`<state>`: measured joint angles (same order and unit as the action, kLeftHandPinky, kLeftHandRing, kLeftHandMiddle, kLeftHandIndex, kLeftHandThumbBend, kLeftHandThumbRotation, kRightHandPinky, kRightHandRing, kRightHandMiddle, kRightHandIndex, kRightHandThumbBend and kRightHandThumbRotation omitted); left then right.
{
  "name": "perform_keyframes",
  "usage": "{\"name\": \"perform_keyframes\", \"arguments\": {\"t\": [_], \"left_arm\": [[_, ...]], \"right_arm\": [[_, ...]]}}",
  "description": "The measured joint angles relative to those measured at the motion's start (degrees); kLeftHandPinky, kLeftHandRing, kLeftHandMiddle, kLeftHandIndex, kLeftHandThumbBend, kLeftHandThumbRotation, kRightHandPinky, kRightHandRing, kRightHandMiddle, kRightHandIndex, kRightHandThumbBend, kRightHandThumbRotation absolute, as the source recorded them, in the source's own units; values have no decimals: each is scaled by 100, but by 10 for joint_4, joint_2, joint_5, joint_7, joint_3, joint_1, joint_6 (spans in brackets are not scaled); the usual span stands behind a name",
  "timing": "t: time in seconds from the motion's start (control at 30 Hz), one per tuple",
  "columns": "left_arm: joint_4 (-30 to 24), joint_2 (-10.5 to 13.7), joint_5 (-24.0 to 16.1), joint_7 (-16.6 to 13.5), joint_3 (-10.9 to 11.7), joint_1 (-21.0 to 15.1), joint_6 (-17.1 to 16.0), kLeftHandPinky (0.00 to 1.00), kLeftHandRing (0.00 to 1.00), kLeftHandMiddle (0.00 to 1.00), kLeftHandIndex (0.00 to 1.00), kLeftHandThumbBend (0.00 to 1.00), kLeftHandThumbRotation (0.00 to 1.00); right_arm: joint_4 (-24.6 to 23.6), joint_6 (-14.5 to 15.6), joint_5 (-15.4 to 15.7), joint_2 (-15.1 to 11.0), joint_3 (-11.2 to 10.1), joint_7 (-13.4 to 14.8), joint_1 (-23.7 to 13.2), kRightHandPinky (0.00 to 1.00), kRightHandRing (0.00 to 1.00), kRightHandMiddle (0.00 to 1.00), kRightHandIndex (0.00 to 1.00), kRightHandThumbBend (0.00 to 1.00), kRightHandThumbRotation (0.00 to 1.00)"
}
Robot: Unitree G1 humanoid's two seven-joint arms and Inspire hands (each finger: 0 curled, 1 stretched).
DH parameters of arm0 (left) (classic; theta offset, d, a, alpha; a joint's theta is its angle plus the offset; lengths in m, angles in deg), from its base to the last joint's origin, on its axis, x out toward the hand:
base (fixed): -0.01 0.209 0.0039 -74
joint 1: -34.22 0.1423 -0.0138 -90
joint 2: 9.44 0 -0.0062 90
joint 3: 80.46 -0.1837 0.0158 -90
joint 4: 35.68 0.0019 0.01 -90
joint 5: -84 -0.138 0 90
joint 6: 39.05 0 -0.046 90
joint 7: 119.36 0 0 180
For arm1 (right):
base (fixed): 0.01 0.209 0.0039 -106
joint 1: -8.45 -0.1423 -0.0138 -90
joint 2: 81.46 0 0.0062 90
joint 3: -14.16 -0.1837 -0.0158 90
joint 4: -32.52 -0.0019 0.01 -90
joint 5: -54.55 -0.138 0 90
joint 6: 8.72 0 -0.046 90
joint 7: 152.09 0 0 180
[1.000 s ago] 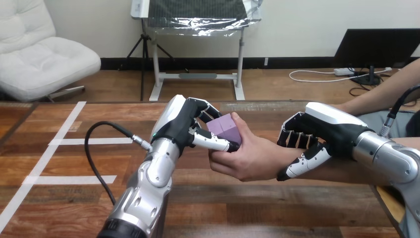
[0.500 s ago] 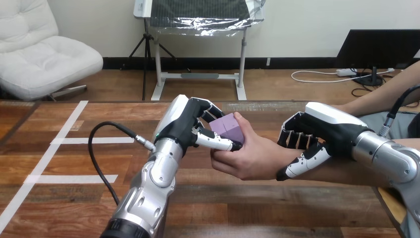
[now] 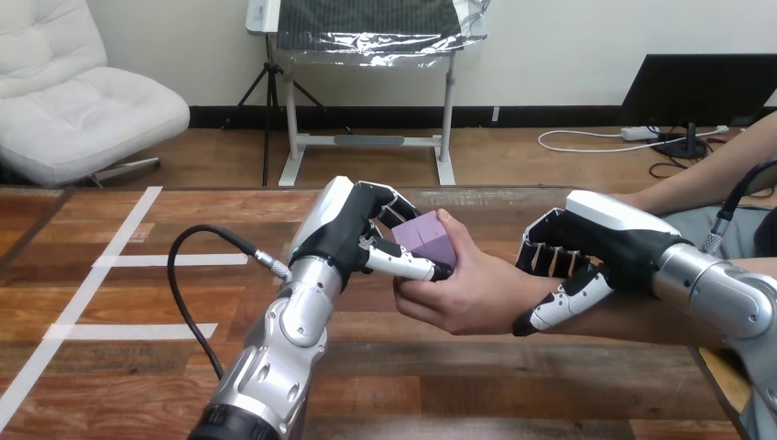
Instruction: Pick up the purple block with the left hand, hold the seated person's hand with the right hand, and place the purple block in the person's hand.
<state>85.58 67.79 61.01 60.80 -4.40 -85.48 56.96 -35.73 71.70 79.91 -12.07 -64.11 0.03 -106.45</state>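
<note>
Wooden planks make up the table (image 3: 476,385) we look across. Near its left edge we see strips of white tape (image 3: 128,261) lying flat on the wood: one long strip runs towards the far edge and two shorter ones branch off it to the right. Just right of the tape, a black cable (image 3: 169,270) loops up above the table and plugs into our left arm (image 3: 284,339) at the wrist.

That arm rises from the near edge, and our left hand (image 3: 344,229) hangs over the middle of the table, closer to the far edge than the near one. Its fingers curl over the far side of the purple block (image 3: 426,238) and its thumb (image 3: 403,266) lies along the near side, so we are pinching the block between them.

The block is off the table and touches the person's hand (image 3: 476,293) just to its right. That hand cups it from below and its thumb lies over the block's top right corner, so both hands are on it.

Further right, our right hand (image 3: 605,229) wraps the person's wrist, with fingers curled over the far side and the thumb across the near side. The person's forearm (image 3: 641,325) leads off to the table's right edge.
</note>
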Motion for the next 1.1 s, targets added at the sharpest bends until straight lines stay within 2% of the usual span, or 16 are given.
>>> {"name": "perform_keyframes", "arguments": {"t": [0.13, 0.33, 0.37, 0.4, 0.67, 0.93, 1.1], "left_arm": [[-1, 0, 1, 8, 0, 0, 1, 29, 38, 44, 49, 69, 0], [-12, 1, 2, 30, 0, 0, 17, 42, 52, 57, 59, 69, 19], [-15, 1, 2, 35, 0, 0, 21, 46, 56, 60, 62, 69, 28], [-18, 2, 2, 40, 0, 0, 24, 47, 57, 61, 63, 69, 31], [-56, 4, 8, 67, -1, 9, 36, 52, 63, 68, 70, 70, 53], [-103, 3, 23, 73, -1, 31, 37, 52, 66, 71, 72, 72, 66], [-138, 5, 25, 79, -1, 49, 37, 57, 72, 75, 74, 76, 76]], "right_arm": [[-1, 3, 0, 0, 0, -3, 1, 39, 45, 51, 51, 83, 23], [-3, 9, -2, -1, -1, -14, 1, 41, 47, 52, 53, 84, 26], [-3, 10, -3, -1, -1, -17, 1, 42, 49, 54, 55, 85, 29], [-4, 12, -5, -2, -2, -20, 1, 43, 50, 54, 56, 85, 30], [-9, 17, -22, -10, -6, -53, 1, 53, 60, 64, 66, 89, 45], [-24, 17, -47, -14, -8, -82, 1, 60, 68, 71, 74, 93, 55], [-29, 16, -66, -14, -10, -93, 1, 64, 73, 76, 78, 97, 62]]}}
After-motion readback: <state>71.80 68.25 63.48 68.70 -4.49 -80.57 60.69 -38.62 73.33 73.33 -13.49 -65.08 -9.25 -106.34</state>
